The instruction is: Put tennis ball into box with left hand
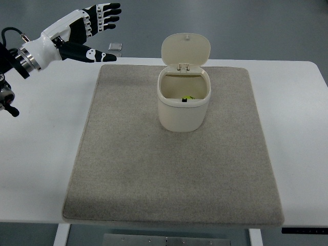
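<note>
- Cream plastic is the material of the small rounded box (pixel 183 105), which stands upright on the far middle part of the mat, seen from the top view.
- The hinged cream lid (pixel 185 50) of this box is open and stands up behind the opening, on the far side.
- Inside the box, low near the front wall, a small piece of the yellow-green tennis ball (pixel 188 97) shows; most of it is hidden by the rim, and a small dark mark sits just beside it.
- The grey-beige rectangular fabric mat (pixel 174 169) lies flat on the white surface (pixel 46 154) and covers most of its middle.
- The left robot hand (pixel 95 28), black and white with jointed fingers, is in the upper left corner, above the far left edge of the surface and well apart from the box.
- Its fingers (pixel 105 15) are spread out and straight, pointing to the right, with the thumb lower and apart from them; it holds nothing.
- The black forearm with a silver wrist ring comes in from the left edge of the picture.
- A small grey metal plate (pixel 116 47) lies on the floor beyond the far edge of the surface, near the thumb.
- The floor behind the surface is dark grey.
</note>
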Robot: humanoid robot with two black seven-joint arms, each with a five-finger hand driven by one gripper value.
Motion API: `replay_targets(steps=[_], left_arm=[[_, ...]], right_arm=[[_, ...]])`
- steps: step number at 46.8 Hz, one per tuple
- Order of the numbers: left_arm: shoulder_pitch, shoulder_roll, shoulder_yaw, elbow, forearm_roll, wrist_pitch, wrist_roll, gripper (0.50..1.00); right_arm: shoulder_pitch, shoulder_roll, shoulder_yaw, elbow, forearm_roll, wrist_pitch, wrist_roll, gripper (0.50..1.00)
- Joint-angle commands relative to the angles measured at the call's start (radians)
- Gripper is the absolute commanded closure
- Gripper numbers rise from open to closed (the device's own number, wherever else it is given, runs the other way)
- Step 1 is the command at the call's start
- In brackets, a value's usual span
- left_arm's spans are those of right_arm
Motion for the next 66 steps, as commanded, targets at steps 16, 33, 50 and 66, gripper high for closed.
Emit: replay_targets(steps=[16,33,50,66], left_arm=[[0.034,-0.257,-0.012,0.332,-0.065,-0.123,0.003,0.508],[0.033,-0.292,-0.058,0.42,-0.315,-0.199,0.262,0.506],[0.091,-0.285,-0.182,0.423,-0.617,-0.341,0.469,0.508],[0.106,-0.28,-0.184,0.424,-0.769,-0.333,0.534,0.508]], right_arm=[[0.0,0.0,0.0,-0.001,0.0,0.0,0.0,0.597],[0.0,0.0,0.0,-0.001,0.0,0.0,0.0,0.597],[0.0,0.0,0.0,-0.001,0.0,0.0,0.0,0.599],[0.0,0.0,0.0,-0.001,0.0,0.0,0.0,0.599]])
